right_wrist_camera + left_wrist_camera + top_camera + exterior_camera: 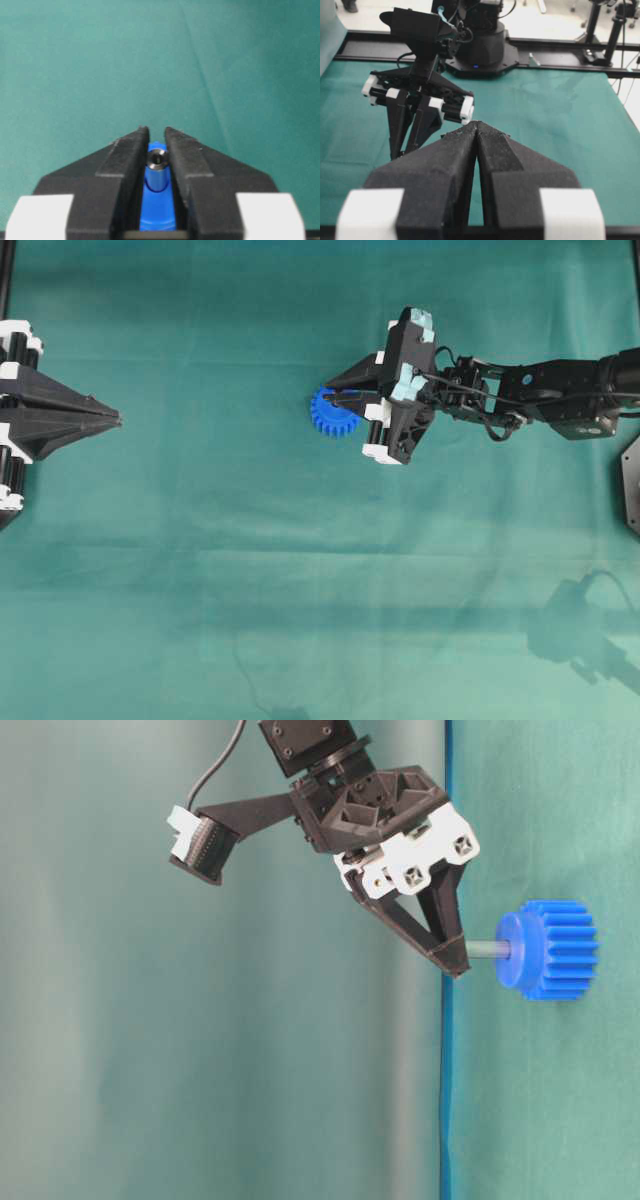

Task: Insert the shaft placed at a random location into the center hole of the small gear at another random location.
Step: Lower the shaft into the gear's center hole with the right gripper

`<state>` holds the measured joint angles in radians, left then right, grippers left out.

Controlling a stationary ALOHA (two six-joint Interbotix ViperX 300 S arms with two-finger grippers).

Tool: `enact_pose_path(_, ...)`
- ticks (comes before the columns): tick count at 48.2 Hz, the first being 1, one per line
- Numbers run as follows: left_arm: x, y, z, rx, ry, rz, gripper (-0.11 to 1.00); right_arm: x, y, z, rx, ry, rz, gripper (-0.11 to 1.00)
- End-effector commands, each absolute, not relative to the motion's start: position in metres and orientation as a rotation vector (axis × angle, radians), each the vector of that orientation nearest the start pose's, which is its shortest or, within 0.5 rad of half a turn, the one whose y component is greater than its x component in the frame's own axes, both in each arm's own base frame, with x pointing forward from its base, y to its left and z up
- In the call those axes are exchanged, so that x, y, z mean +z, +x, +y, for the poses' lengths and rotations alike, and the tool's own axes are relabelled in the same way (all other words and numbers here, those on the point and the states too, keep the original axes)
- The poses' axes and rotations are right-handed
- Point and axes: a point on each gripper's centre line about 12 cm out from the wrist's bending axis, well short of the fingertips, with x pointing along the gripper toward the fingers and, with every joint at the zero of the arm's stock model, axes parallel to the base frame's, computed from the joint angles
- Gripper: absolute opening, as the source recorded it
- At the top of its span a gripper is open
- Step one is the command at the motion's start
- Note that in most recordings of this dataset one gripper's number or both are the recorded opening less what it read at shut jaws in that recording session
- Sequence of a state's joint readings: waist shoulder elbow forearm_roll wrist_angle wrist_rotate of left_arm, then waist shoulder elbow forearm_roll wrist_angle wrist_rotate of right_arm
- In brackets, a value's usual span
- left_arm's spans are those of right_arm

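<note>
Clearly at the insertion step: right gripper (pixel 328 395) clamped on the shaft (pixel 487 950), with the pin's far end at the center hole (pixel 511 951) of the small gear (pixel 548 949). Seen from the table-level view, pin running straight from the fingertips to the raised hub, apparently entered there, though how deep cannot be told, and a good stretch of bare metal showing between tips and hub. From the right wrist view, shaft end (pixel 157 158) pinched between the two black fingers (pixel 127 155), blue hub directly beyond it and in line. Gear lying flat on the green cloth (pixel 200 570) near the middle of the overhead view, a little toward the right arm's side, partly covered by the gripper tips. Left gripper (pixel 115 420) parked at the far left edge, well apart from the gear, fingers closed together on nothing, as confirmed by the left wrist view. Judged as nearly done but not seated. Next, probably a slow push along the pin's own axis, kept square to the hub to avoid binding or tipping the loose gear, then opening the fingers and drawing straight back without dragging the pin out.
</note>
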<state>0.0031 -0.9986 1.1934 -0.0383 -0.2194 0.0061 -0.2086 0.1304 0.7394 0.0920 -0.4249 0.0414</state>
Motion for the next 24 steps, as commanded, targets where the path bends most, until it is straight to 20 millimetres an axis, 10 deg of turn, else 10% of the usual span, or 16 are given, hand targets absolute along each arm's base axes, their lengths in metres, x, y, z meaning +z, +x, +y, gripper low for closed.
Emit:
enact_pose_path(1,0.286,0.194,0.001,0.01,-0.034,-0.029,0.0,0.147,0.393,-0.088,-0.268,0.155,0.397,0.12)
enact_pose_path(24,0.287,0.195,0.001,0.008,-0.034,-0.031,0.0,0.134,0.396,-0.089,-0.271,0.157,0.423,0.12)
